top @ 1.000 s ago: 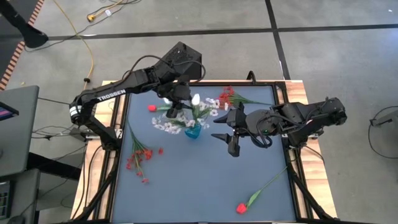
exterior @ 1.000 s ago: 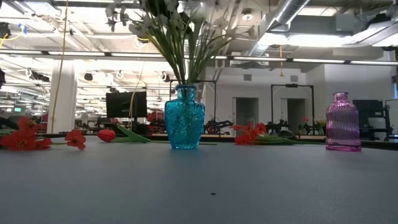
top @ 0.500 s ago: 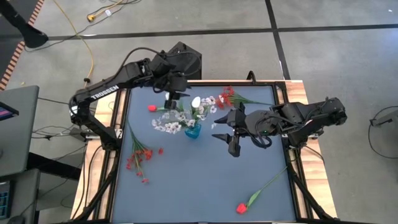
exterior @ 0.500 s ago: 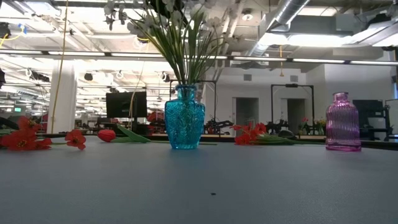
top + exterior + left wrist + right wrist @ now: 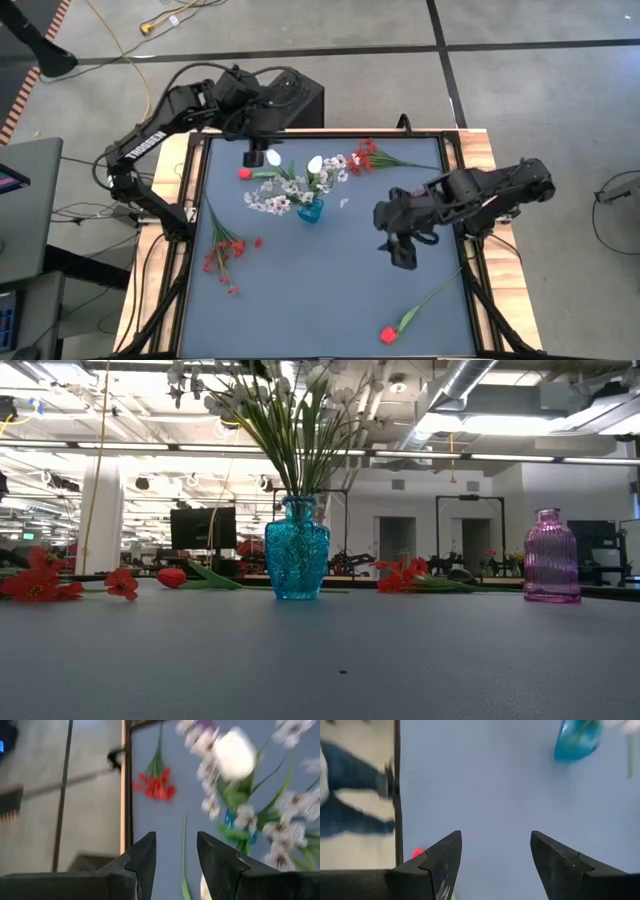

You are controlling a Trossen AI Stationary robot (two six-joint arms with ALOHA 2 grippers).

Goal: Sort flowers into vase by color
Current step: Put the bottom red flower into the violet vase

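The scene is lit evenly and brightly from overhead. In the low view, long ceiling light strips [image 5: 200, 455] are blown out to white glare, while the blue vase [image 5: 296, 550] is rendered sharply and the room behind it is softened. Only faint, diffuse shadows are cast on the bench [image 5: 320, 280] in the high view, which is kept in focus throughout. The left wrist view is smeared by blur: the white blossoms [image 5: 232, 755] and the red flower spray [image 5: 155, 787] are left without crisp edges. In the right wrist view the blue vase is likewise softened, and a blurred person [image 5: 350, 795] is seen beyond the bench edge.
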